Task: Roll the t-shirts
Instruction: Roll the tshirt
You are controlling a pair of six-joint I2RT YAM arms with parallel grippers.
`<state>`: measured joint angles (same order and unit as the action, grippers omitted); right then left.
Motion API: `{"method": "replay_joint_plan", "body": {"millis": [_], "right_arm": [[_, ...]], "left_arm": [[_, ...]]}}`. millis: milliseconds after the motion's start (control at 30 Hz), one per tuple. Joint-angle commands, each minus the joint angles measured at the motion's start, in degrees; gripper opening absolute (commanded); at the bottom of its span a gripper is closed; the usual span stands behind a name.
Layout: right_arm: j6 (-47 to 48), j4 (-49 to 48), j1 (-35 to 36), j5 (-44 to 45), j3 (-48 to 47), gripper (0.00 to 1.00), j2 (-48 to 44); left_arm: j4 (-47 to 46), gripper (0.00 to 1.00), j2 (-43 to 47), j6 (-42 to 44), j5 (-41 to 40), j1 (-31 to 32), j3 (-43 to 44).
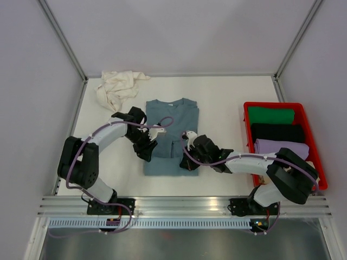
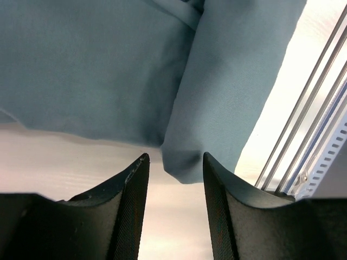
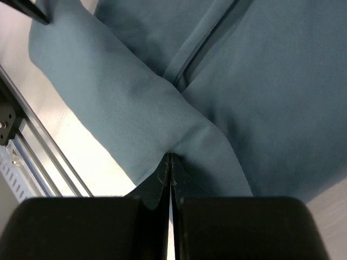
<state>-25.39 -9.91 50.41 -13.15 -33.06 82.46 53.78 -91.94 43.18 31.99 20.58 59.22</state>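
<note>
Roll just starting, I judged; my right gripper (image 3: 169,162) was clamped on a fold of the folded dusty blue-grey cotton t-shirt (image 1: 173,116) by the tabletop's near edge; my left gripper (image 2: 176,158) gaped before a cloth corner; it needed closing next.

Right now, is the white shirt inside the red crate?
No, the white shirt lies crumpled at the far left of the table, away from the red crate.
</note>
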Motion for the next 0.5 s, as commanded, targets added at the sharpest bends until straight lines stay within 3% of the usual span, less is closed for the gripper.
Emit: {"method": "replay_joint_plan", "body": {"millis": [0,300,333,367,467], "right_arm": [[-1.33,-2.13,0.04,2.42,-3.06,0.00,2.53],[-2.21,-0.81,-1.37,3.48,-4.38,0.00,3.15],[-2.21,-0.20,-1.63,3.13,-4.56,0.00,3.41],[-2.21,0.07,-1.89,2.34,-4.73,0.00,4.28],[-2.82,0.25,-2.34,1.99,-4.56,0.00,4.82]], "left_arm": [[-0.87,0.50,4.22,-1.60,0.27,-0.28,-0.69],[-0.78,0.55,15.03,-1.88,-2.11,1.12,0.72],[-1.04,0.57,16.08,-1.96,-2.19,2.17,0.20],[-2.00,0.65,16.96,-1.87,-3.50,5.14,-1.63],[-5.51,0.70,21.00,-1.61,-9.65,12.17,-7.68]]}}
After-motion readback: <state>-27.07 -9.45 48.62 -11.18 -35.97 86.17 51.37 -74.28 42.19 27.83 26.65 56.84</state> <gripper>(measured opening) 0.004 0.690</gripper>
